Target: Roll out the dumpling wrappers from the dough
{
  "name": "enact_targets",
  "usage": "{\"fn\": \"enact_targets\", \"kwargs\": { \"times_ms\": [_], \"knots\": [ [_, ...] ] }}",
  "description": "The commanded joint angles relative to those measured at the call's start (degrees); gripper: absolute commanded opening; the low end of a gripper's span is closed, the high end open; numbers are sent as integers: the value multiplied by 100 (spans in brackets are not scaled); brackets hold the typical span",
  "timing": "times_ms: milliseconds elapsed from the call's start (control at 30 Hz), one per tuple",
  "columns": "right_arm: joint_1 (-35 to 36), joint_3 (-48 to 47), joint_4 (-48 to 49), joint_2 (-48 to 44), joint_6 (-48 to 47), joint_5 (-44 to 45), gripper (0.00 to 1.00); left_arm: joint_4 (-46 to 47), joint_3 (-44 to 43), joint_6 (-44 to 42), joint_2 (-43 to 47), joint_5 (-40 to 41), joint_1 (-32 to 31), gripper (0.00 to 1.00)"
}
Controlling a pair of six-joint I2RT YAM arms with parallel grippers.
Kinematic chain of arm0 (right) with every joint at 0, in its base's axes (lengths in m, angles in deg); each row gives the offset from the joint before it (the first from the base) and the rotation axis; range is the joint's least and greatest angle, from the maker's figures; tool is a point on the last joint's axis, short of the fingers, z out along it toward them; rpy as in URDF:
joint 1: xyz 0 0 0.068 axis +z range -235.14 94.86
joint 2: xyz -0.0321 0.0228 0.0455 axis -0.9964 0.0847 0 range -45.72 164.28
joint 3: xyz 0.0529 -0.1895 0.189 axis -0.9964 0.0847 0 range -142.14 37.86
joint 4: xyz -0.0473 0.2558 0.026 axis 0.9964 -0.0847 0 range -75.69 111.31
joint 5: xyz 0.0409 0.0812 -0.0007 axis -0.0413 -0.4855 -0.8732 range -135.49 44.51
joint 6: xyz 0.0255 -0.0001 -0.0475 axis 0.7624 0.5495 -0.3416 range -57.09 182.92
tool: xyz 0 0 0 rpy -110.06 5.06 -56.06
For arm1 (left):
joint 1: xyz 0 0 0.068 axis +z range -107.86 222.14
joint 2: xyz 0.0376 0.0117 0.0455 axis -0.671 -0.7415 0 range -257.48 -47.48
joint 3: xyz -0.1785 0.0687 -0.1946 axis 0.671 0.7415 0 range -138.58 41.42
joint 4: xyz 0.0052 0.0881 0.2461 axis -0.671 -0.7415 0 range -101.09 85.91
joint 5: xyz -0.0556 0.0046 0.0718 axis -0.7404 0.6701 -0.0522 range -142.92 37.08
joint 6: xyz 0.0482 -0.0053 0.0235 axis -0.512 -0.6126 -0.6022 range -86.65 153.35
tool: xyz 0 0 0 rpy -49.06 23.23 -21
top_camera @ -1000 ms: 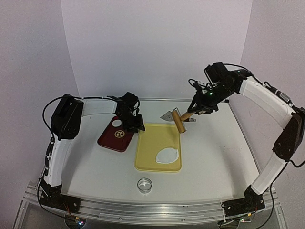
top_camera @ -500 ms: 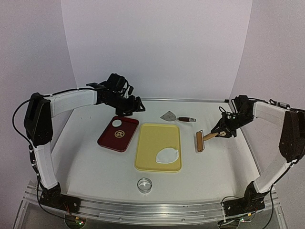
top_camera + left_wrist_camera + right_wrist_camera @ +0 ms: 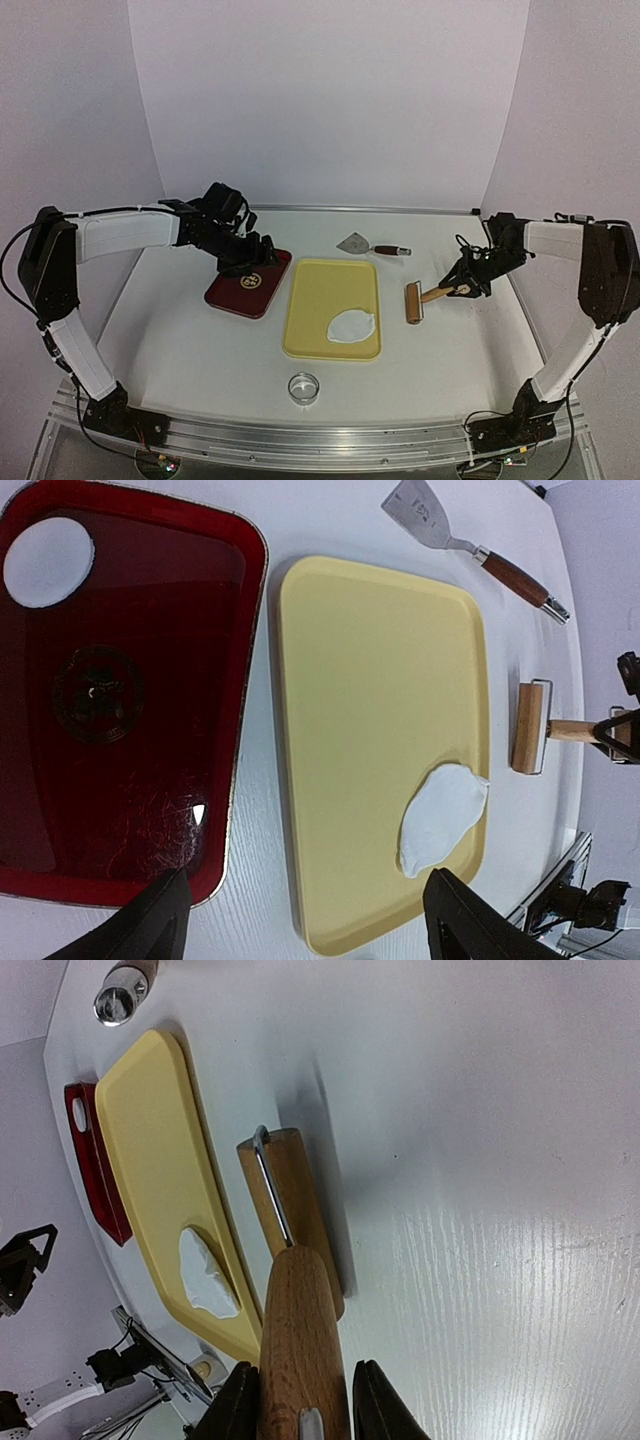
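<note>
The dough (image 3: pixel 352 326) is a thin irregular white sheet at the near right corner of the yellow board (image 3: pixel 330 290); it also shows in the left wrist view (image 3: pixel 440 815) and the right wrist view (image 3: pixel 205 1270). One round wrapper (image 3: pixel 47 562) lies on the red tray (image 3: pixel 130 680); in the top view my left arm hides it. My left gripper (image 3: pixel 250 262) hovers over the tray, open and empty (image 3: pixel 315 930). My right gripper (image 3: pixel 462 285) is shut on the handle of the wooden roller (image 3: pixel 413 302), whose drum rests on the table right of the board (image 3: pixel 290 1210).
A shiny ring cutter (image 3: pixel 303 387) stands near the front edge, in front of the board. A metal scraper with a wooden handle (image 3: pixel 365 245) lies behind the board. The red tray (image 3: pixel 240 295) lies left of the board. Walls close in the back and both sides.
My right gripper carried the roller from above the board's back right corner to the table at its right and set it down. My left gripper rose off the board's back left corner, swung back, then settled over the tray.
</note>
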Motion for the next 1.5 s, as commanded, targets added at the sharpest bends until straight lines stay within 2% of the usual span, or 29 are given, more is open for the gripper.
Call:
{"fn": "enact_targets", "kwargs": {
  "times_ms": [0,300,433,533,700,767,833,933,1067,1200,1333,1467],
  "knots": [
    [-9,-62,-231,210,-635,1550,21,11,189,53,448,151,18,82],
    [-9,-129,-325,148,-621,2949,60,-89,264,84,632,279,19,82],
    [-9,-130,-329,-66,-533,3545,72,-218,128,-6,548,302,21,82],
    [-9,-153,-330,-350,-483,3924,86,-268,101,-19,520,330,24,82],
    [-12,-289,-333,-930,-262,4064,97,-332,60,-28,557,372,27,83],
    [-9,-325,-314,-1192,-217,3602,98,-357,54,-112,619,327,27,83],
    [11,-269,-163,-1334,-260,2585,98,-331,181,-184,703,208,27,83],
    [390,-216,-66,-1400,-327,1517,94,-286,529,-252,879,-37,17,82],
    [1780,-191,-112,-1422,-74,1592,91,-308,871,-496,1146,-546,-29,79],
    [2664,101,201,-1383,757,1858,87,-398,1123,-791,1454,-934,-527,78],
    [3226,-155,260,-1208,1243,2165,84,-265,1686,-492,1671,-1279,-1186,75],
    [3392,-367,256,-1215,1699,2571,83,-237,1819,-151,1729,-1197,-1854,74]
  ]
}}
